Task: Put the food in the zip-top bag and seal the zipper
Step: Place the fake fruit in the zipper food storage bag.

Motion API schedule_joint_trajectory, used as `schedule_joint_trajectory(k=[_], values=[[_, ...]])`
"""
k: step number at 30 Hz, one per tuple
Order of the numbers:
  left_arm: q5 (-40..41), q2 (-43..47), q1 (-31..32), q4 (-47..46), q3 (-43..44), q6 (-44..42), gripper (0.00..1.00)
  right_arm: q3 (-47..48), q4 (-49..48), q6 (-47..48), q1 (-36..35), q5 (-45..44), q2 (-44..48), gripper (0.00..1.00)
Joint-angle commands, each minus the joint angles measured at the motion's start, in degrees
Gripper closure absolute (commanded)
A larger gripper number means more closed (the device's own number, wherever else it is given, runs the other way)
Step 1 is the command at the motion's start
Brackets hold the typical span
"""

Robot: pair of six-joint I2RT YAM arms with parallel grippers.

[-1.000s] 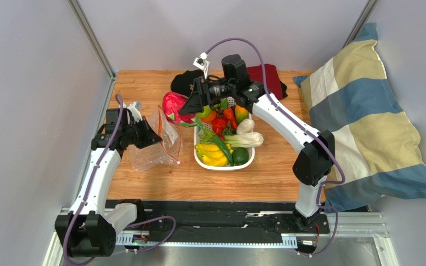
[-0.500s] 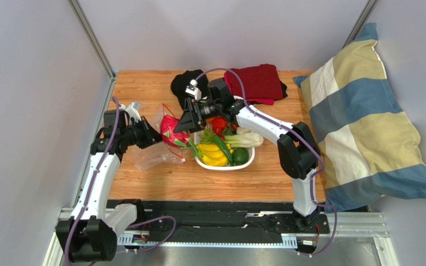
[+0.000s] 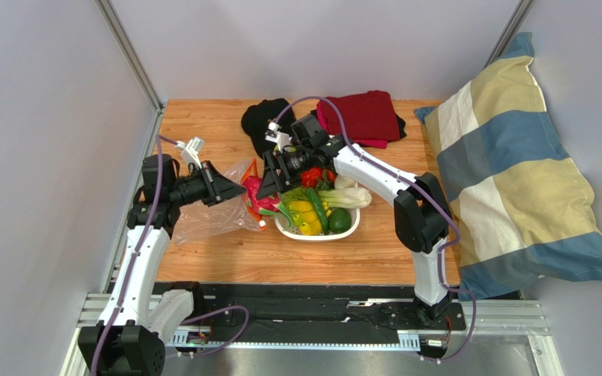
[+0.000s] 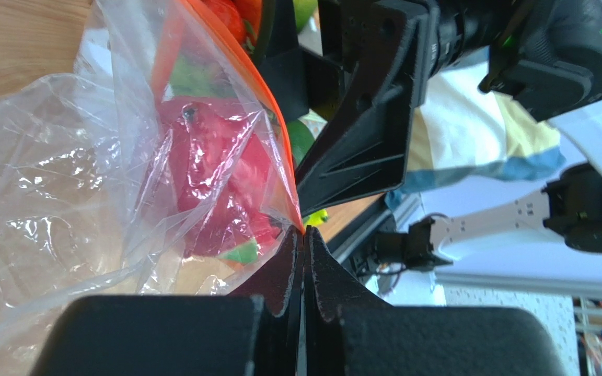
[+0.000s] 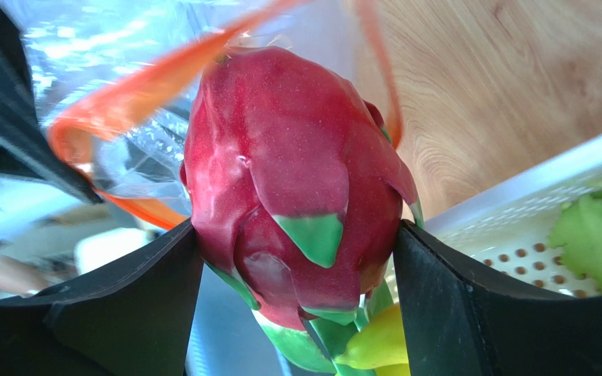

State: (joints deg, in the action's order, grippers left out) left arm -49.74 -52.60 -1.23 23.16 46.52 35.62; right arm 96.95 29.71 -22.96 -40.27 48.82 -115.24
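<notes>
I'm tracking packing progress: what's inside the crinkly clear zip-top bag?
Only the pink dragon fruit shows through the clear zip-top bag, just inside its mouth, held by the right gripper. The left gripper pinches the rim. Crumpled folds hide the bottom.

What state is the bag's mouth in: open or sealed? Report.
Open. The left gripper pinches one zipper strip; the other stands apart, near the dragon fruit.

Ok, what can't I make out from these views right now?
1. Whether the dragon fruit is past the bag mouth: in the top view the right gripper covers it, and the left wrist shows it only through crinkled plastic.
2. Full run of the zipper: the right wrist blurs it, and the left wrist cuts it at the top edge.
3. Far end of the basket: top view, right arm over it.
4. How much bag edge the left gripper pinches: its shut fingers hide it.
</notes>
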Motion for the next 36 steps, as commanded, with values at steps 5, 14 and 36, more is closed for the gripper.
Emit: schedule_joint_trajectory(k=[5, 14, 36], values=[[-12.6, -6.1, 0.4, -0.6, 0.8, -6.2, 1.0, 7.3, 7.5, 24.7, -4.4, -2.4, 4.5, 0.72], [-27.7, -7.7, 0.7, -10.2, -0.6, -3.2, 1.0, -5.3, -5.8, 34.9, -6.1, -7.4, 13.5, 0.69], [-33.3, -1.6, 1.0, -5.4, 0.5, -8.9, 1.0, -4.9, -38.2, -40.6, -3.6, 1.6, 5.9, 0.63]])
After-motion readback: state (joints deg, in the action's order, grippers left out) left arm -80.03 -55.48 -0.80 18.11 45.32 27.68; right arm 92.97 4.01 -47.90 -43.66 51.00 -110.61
